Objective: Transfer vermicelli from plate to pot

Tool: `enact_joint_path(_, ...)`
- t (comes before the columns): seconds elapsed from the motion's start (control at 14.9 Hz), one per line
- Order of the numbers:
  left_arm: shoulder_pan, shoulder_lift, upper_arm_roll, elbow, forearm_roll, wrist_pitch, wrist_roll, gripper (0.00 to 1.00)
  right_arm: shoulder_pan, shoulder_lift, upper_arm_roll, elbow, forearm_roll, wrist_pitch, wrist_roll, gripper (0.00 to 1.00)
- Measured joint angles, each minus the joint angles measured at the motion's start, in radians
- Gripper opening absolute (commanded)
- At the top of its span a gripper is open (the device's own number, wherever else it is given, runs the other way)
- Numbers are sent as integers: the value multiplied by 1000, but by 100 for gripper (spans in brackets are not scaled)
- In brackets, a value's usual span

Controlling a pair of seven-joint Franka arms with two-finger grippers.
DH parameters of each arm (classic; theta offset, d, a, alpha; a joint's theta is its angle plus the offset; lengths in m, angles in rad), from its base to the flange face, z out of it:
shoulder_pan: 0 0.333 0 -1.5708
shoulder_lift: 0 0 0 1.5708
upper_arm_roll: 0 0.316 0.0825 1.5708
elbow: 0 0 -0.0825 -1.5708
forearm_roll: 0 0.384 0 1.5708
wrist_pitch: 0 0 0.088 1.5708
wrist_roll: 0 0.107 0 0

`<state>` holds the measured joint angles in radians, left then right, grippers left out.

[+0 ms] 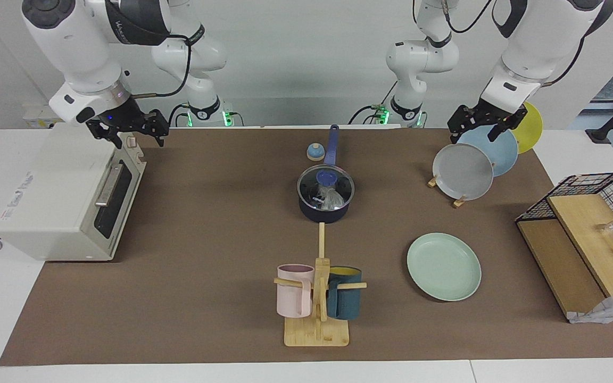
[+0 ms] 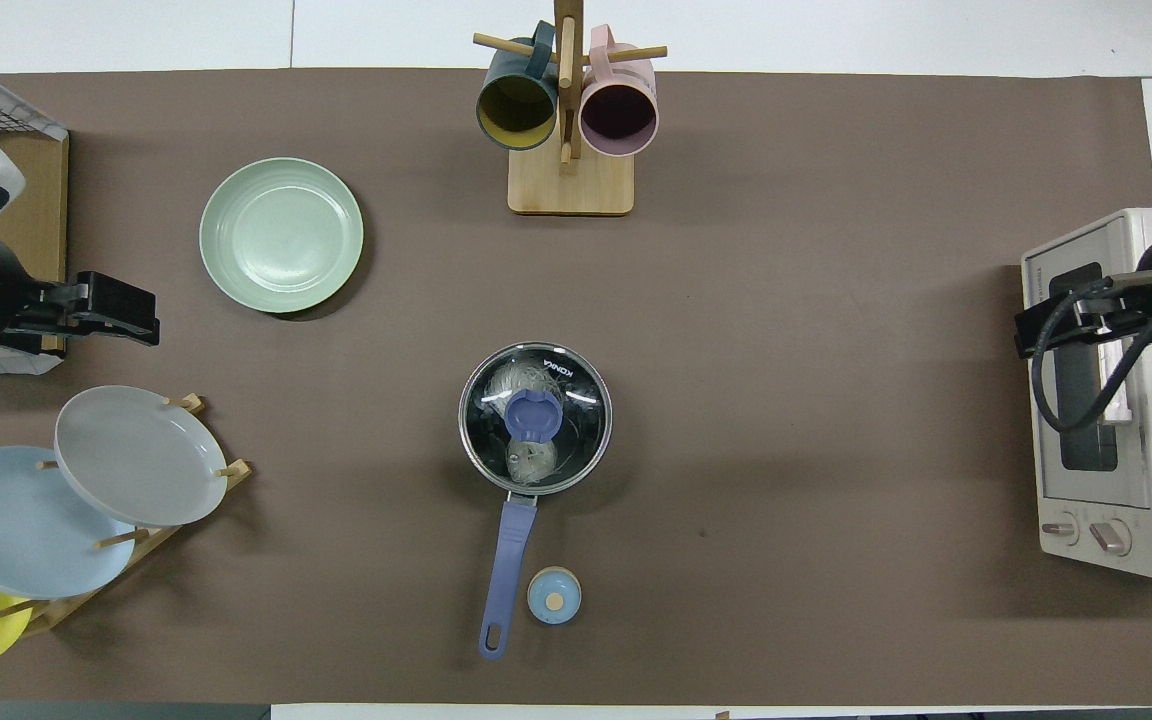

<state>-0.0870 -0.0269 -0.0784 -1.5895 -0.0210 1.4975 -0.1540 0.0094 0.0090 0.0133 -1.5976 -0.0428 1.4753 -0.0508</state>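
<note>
The vermicelli (image 2: 522,381) lies as whitish tangles inside the dark navy pot (image 1: 323,211), seen through a glass lid (image 2: 576,400) with a blue knob. The pot stands mid-table, its long blue handle (image 2: 506,560) pointing toward the robots. The mint-green plate (image 1: 444,266) is bare and sits farther from the robots, toward the left arm's end. My left gripper (image 1: 472,137) hangs open and holds nothing over the plate rack. My right gripper (image 1: 140,141) is also open and holds nothing, over the toaster oven's near corner.
A white toaster oven (image 1: 56,197) stands at the right arm's end. A rack (image 1: 461,201) holds grey, light blue and yellow plates. A wooden mug tree (image 1: 317,298) carries a pink and a teal mug. A small blue timer (image 1: 315,152) sits beside the pot handle. A wire basket (image 1: 599,189) and boards stand at the left arm's end.
</note>
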Motion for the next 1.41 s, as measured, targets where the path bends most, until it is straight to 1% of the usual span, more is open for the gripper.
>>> enact_joint_path(0.34,0,0,0,0,0,0,0,100,-4,0,-11,3,-3,11,0,100)
enact_joint_path(0.67,0,0,0,0,0,0,0,100,-40,0,-15,8,-2,18,-4,100)
enact_joint_path(1.21,0,0,0,0,0,0,0,100,-37,-3,-11,16,0,18,-4,100)
enact_joint_path(1.41,0,0,0,0,0,0,0,100,-35,-3,-10,17,53,18,-4,100)
